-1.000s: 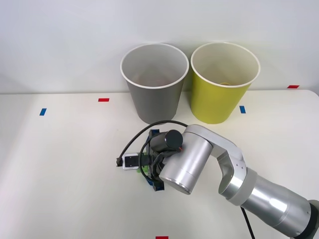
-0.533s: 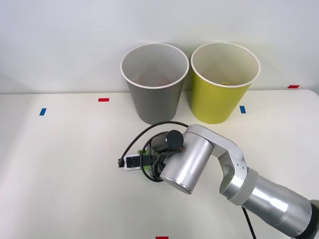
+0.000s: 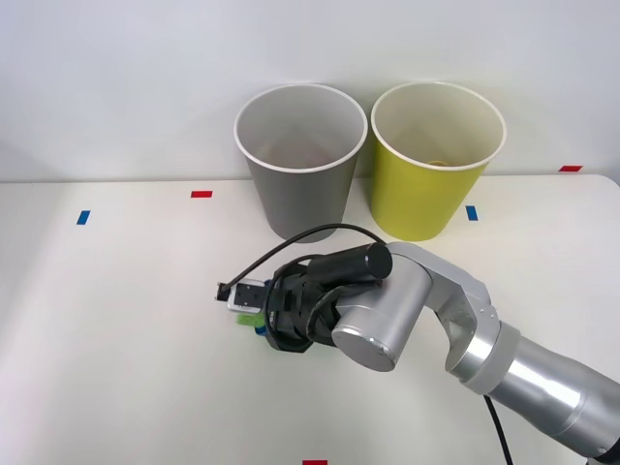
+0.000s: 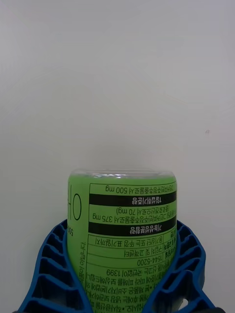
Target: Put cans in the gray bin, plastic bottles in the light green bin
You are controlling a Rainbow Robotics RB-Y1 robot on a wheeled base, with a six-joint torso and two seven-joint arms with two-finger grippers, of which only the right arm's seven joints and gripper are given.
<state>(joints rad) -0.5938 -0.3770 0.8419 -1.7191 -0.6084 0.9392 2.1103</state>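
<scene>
Rotated and shifted leftward since earlier: right gripper (image 4: 120,288), jaws clamped around green plastic bottle (image 4: 125,234), low over the counter (image 3: 116,329) in front of gray bin (image 3: 300,160); light green bin (image 3: 436,165) beside it.

green bottle (image 4: 122,234) between blue fingers (image 4: 46,274)
</scene>
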